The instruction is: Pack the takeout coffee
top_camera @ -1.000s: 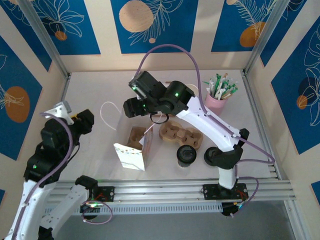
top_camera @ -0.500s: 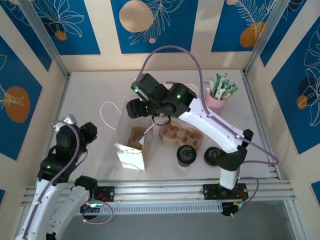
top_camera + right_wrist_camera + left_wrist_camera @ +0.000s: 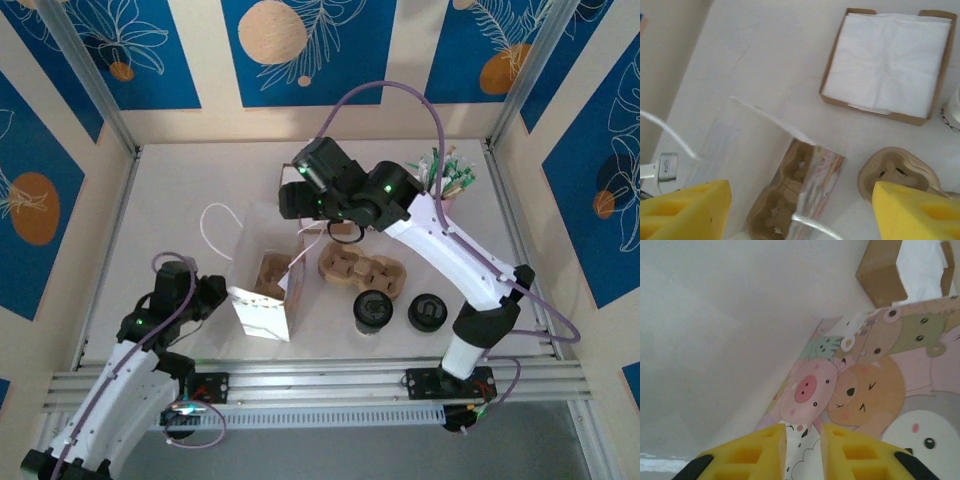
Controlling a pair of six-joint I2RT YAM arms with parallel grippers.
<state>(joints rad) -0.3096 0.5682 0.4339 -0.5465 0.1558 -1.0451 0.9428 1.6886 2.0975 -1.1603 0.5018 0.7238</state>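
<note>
Coffee cup, lidded in black, is stood on the table near its front edge. It is placed right of the paper bag and just in front of a cup carrier. A loose lid is laid to its right. Above the bag's far side, the right gripper is held with fingers spread wide. At the bag's left side, the left gripper is set with fingers nearly together; a grip on the bag cannot be confirmed.
</note>
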